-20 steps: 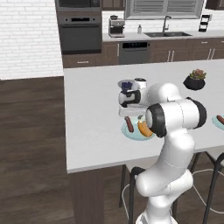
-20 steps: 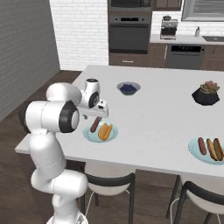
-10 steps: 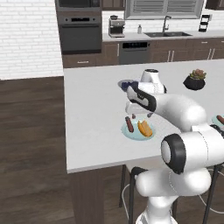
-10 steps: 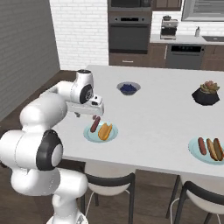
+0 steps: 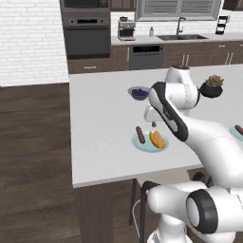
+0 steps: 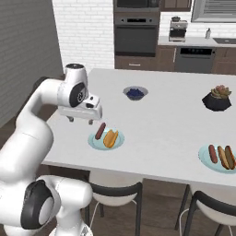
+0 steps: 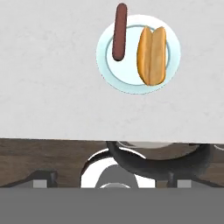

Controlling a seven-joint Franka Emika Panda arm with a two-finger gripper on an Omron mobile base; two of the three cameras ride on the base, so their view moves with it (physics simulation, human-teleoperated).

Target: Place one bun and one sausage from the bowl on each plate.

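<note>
A pale blue-green plate (image 6: 97, 144) near the counter's front edge holds one sausage (image 6: 100, 131) and one bun (image 6: 110, 138) side by side. From above I see that same plate (image 7: 131, 81), sausage (image 7: 119, 31) and bun (image 7: 152, 49). My gripper (image 6: 80, 120) hovers open and empty above the counter, just left of this plate; it also appears as gripper (image 5: 153, 123) beside the plate (image 5: 149, 148). A second plate (image 6: 205, 161) at the far right carries a sausage (image 6: 212, 153) and a bun (image 6: 228, 157). The bowl is out of view.
A small grey bowl of blue berries (image 6: 135, 92) sits mid-counter, and a black plant pot (image 6: 217, 99) stands at the back right. Dark chairs (image 6: 110, 188) are tucked under the counter's near edge. My white arm (image 5: 190, 128) arches over the counter.
My gripper has pulled up and sideways off the near plate, and the arm has swung around. The bun and sausage stay on the plate.
</note>
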